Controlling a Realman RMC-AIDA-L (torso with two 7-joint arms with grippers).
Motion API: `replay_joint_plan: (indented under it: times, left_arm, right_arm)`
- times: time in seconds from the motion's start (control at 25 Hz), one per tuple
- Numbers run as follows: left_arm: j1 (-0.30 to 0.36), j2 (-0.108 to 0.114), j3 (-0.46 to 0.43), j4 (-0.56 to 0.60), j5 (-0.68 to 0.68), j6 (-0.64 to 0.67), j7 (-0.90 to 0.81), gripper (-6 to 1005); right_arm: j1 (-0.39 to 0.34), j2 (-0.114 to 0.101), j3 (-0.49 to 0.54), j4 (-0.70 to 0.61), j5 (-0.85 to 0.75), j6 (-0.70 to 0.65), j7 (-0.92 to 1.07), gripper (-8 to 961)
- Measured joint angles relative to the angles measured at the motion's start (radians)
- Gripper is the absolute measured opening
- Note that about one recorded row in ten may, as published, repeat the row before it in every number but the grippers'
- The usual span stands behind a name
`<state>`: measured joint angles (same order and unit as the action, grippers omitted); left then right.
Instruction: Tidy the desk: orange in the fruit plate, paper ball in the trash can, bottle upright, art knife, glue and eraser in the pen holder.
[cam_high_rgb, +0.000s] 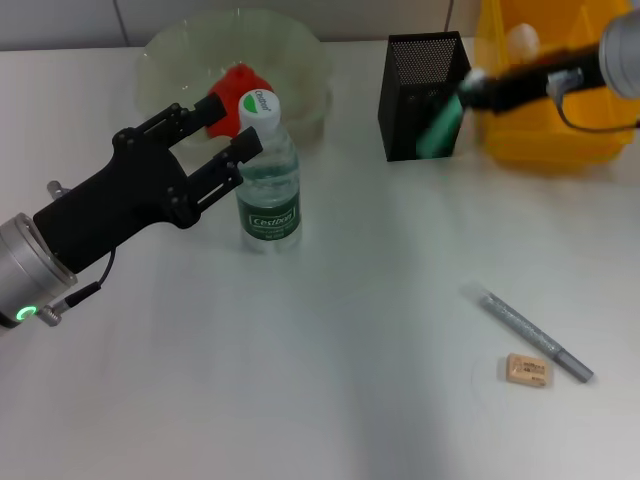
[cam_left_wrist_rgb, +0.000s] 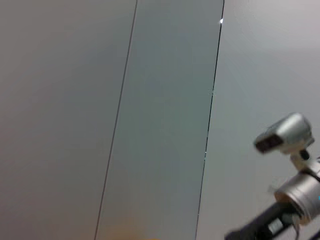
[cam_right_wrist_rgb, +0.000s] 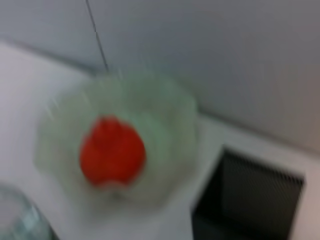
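While the clear plastic water bottle (cam_high_rgb: 268, 175) stands upright on the white desk (cam_high_rgb: 330, 330), the left gripper (cam_high_rgb: 222, 133) sits at its nine o'clock, jaws spread, the near finger touching its neck. Behind, the orange (cam_high_rgb: 237, 88) rests in the pale green fruit plate (cam_high_rgb: 170, 60). Bare desk lies toward six o'clock. At two o'clock, the right gripper (cam_high_rgb: 468, 88) pinches a green glue stick (cam_high_rgb: 438, 125) over the black mesh pen holder (cam_high_rgb: 405, 90).

The head view looks down across the white desk (cam_high_rgb: 330, 400); the right wrist view, closer, shares its pale-green glass fruit plate (cam_right_wrist_rgb: 170, 125); the left wrist view faces the grey wall (cam_left_wrist_rgb: 100, 100).
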<state>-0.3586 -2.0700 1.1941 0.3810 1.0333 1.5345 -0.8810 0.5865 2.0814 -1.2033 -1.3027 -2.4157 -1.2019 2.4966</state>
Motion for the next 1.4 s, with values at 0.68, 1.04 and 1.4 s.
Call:
replay_joint_plan:
  times: [0.68,1.04,1.4]
  left_arm:
    - [0.001,0.004,-0.012,0.006,-0.003,0.019,-0.005,591]
    - [0.002,0.005,-0.015,0.006,-0.003,0.019,-0.005,591]
    - [0.012,0.005,-0.023,0.006,-0.003,0.022,-0.008,591]
  right_arm:
    - [-0.015,-0.002,0.1,0.039,0.347,0.138,-0.235,275]
    - [0.029,-0.002,0.098,0.074,0.346,0.215,-0.257,295]
    - [0.109,-0.003,0.101,0.269,0.339,0.274,-0.342,315]
